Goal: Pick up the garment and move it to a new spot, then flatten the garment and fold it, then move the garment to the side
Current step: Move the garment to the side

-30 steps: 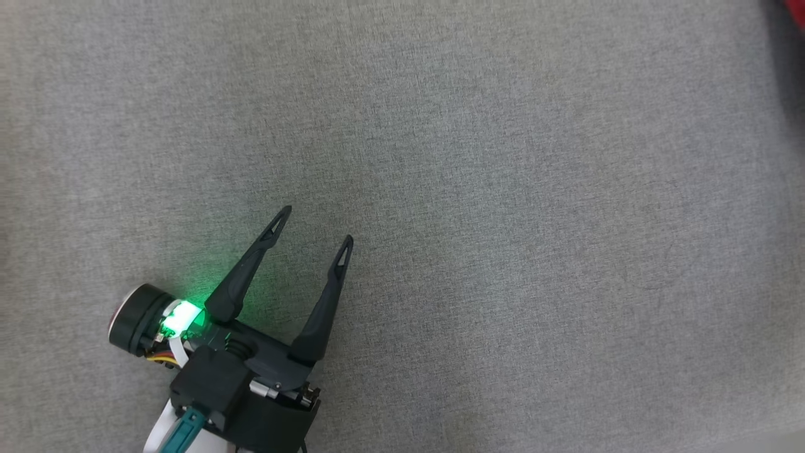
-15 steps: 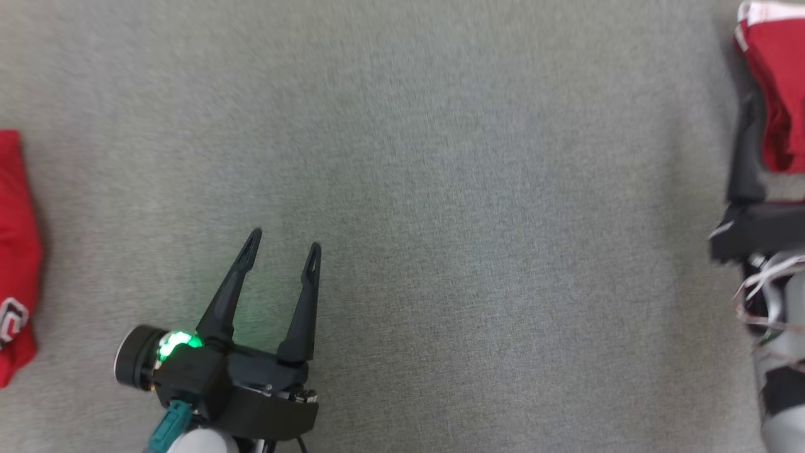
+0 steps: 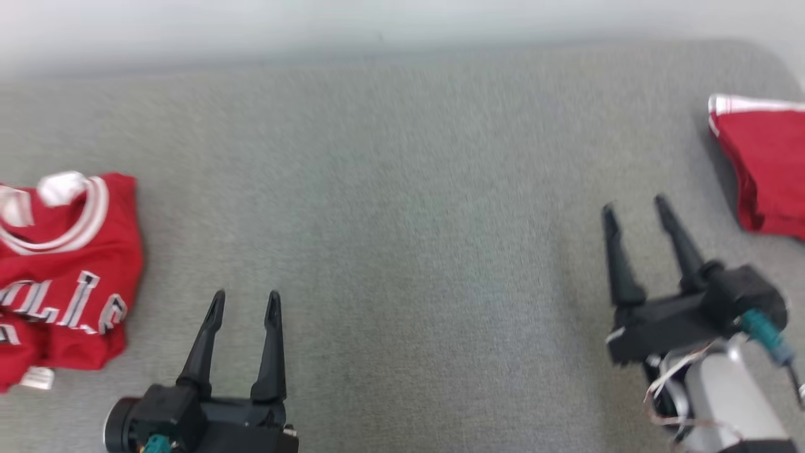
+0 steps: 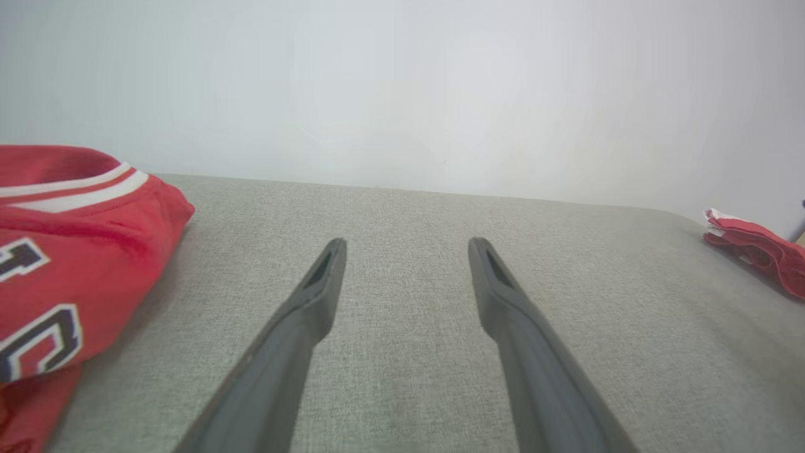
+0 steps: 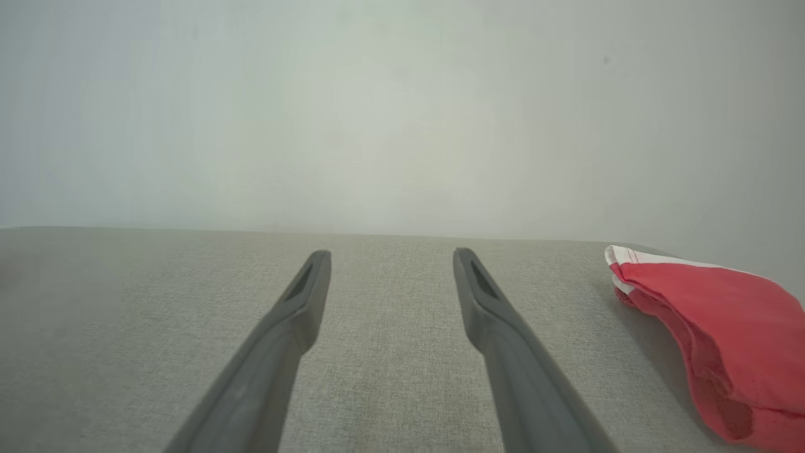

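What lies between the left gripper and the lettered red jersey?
Bare grey surface, nothing else, between the left gripper and the jersey; the head view shows it.

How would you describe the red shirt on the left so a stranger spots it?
Look at the wide grey fabric surface. At its left edge lies a crumpled red jersey. Unlike the folded red garment on the right, it shows large lettering and a white-striped collar.

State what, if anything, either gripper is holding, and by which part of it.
Nothing is held. The left gripper and right gripper stand open above the grey surface, apart from the red jersey and the folded red garment.
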Controlling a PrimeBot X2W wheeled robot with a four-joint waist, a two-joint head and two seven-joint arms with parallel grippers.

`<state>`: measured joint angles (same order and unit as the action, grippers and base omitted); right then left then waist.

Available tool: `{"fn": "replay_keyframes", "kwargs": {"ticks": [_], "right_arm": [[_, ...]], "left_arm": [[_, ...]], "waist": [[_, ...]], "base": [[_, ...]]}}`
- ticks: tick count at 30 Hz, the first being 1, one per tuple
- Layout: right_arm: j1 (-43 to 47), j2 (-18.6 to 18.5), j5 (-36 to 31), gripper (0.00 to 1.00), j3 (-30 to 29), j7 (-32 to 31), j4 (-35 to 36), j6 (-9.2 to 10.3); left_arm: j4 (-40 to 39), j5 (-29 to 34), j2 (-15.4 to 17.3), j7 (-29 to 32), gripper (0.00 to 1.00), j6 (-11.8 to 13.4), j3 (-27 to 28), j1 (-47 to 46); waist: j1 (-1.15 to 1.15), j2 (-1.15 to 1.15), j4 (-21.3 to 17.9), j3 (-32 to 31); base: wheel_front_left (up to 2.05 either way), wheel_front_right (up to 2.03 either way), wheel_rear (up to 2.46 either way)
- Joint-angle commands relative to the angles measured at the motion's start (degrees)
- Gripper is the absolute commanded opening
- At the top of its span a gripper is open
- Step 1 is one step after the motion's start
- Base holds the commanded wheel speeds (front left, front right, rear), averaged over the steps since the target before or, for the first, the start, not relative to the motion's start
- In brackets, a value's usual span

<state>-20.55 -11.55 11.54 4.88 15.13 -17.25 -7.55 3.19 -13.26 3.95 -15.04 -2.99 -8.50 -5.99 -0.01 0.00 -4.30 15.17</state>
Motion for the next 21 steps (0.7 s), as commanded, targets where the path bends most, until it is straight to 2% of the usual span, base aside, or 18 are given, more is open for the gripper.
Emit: {"fn": "replay_keyframes", "kwargs": {"ticks": [1,10,14,21], "right_arm": [[1.7,0.32,0.06,1.0,0.72,0.03,0.5,0.14],[8.63,1.71,-1.57,1.0,1.27,0.02,4.38,0.14],[12.42,2.53,-1.62,1.0,1.19,0.03,6.33,0.14],[18.6,3.83,-1.95,1.0,0.64,0.03,9.92,0.14]], "left_arm": [[0.09,-0.33,-0.36,-0.13,1.0,0.3,0.4,1.27],[-0.46,-0.53,-0.99,-0.14,1.0,1.96,2.62,5.63],[-1.05,1.64,-1.07,-0.14,1.0,2.42,3.06,7.32],[-1.53,2.49,-1.08,-0.14,1.0,0.52,3.58,10.14]], "waist": [[0.01,0.0,2.79,-5.27],[0.01,0.0,4.37,-11.12],[0.01,0.0,4.8,-13.21],[0.01,0.0,5.15,-15.54]], "base": [[0.0,0.0,0.0],[0.0,0.0,0.0],[0.0,0.0,0.0],[0.0,0.0,0.0]]}}
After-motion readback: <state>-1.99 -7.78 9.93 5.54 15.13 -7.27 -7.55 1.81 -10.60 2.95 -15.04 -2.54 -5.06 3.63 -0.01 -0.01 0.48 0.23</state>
